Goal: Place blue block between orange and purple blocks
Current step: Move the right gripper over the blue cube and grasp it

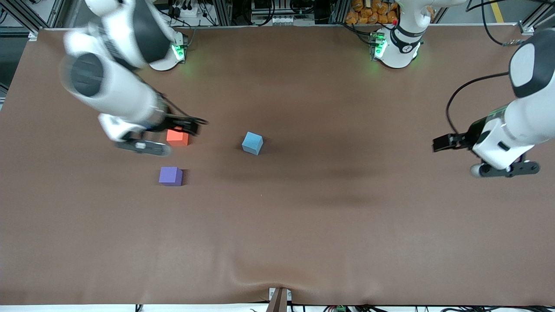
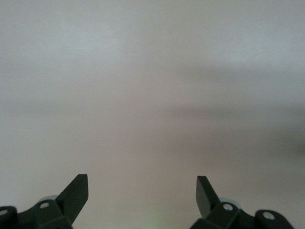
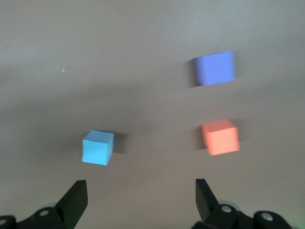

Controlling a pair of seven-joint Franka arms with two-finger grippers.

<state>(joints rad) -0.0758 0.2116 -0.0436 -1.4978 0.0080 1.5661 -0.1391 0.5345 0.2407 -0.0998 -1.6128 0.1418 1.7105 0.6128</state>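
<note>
The blue block (image 1: pixel 252 143) (image 3: pixel 98 147) lies by itself near the middle of the table. The orange block (image 1: pixel 177 137) (image 3: pixel 220 137) sits toward the right arm's end, and the purple block (image 1: pixel 170 176) (image 3: pixel 215 67) lies nearer the front camera than it, with a gap between them. My right gripper (image 1: pixel 143 147) (image 3: pixel 141 191) moves fast, open and empty, high above the blocks, and part of that arm's hand overlaps the block's top edge in the front view. My left gripper (image 1: pixel 507 169) (image 2: pixel 142 191) moves open and empty over bare table at the left arm's end.
A brown cloth (image 1: pixel 329 225) covers the whole table and is slightly wrinkled at the edge nearest the front camera. The two arm bases (image 1: pixel 394 47) stand along the edge farthest from that camera. Cables and clutter lie past that edge.
</note>
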